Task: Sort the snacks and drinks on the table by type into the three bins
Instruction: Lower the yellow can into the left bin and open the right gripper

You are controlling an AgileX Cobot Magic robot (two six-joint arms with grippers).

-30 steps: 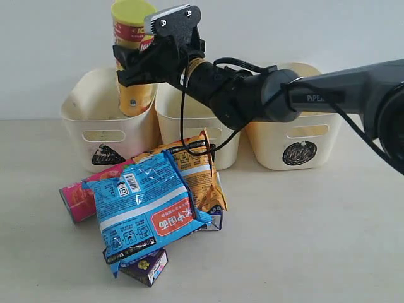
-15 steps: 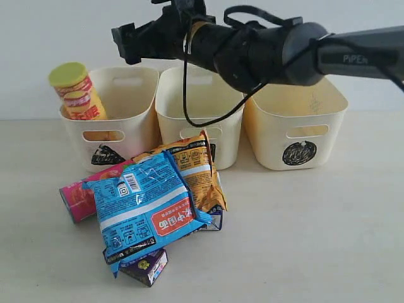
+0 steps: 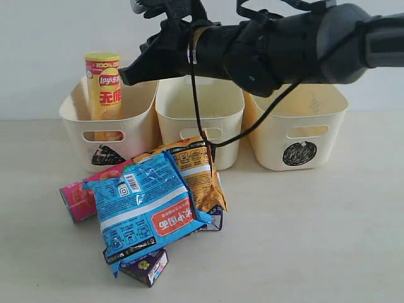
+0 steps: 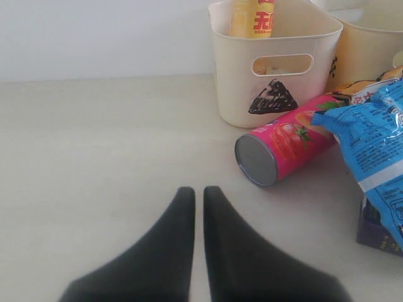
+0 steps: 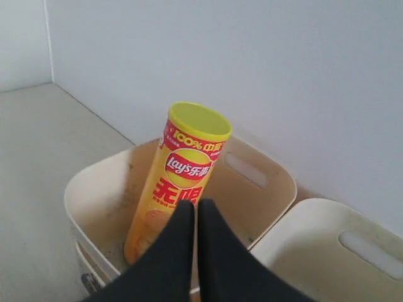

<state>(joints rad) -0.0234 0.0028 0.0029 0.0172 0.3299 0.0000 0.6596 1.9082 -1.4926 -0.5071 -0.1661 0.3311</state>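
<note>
The yellow chip tube (image 3: 104, 85) is seen upright in the far-left triangle bin (image 3: 140, 129). The right gripper (image 3: 128, 76) is held beside it, jaws pressed together. The left gripper (image 4: 197, 192) is likewise closed, low over the table (image 4: 94, 157).

The yellow chip tube (image 3: 103, 85), in the upper left of the exterior view, carries "100%" on its red top band, the Lay's logo beneath, and large red Chinese characters below that; the left bin (image 3: 137, 140) around it shows a black triangle (image 3: 107, 154); the right bin (image 3: 329, 144) shows a scribbled black circle (image 3: 298, 153). The blue noodle packet (image 3: 142, 211), lower left of centre, bears a barcode (image 3: 131, 184) and a red panel (image 3: 165, 222) of white Chinese characters too small to read surely.
</note>
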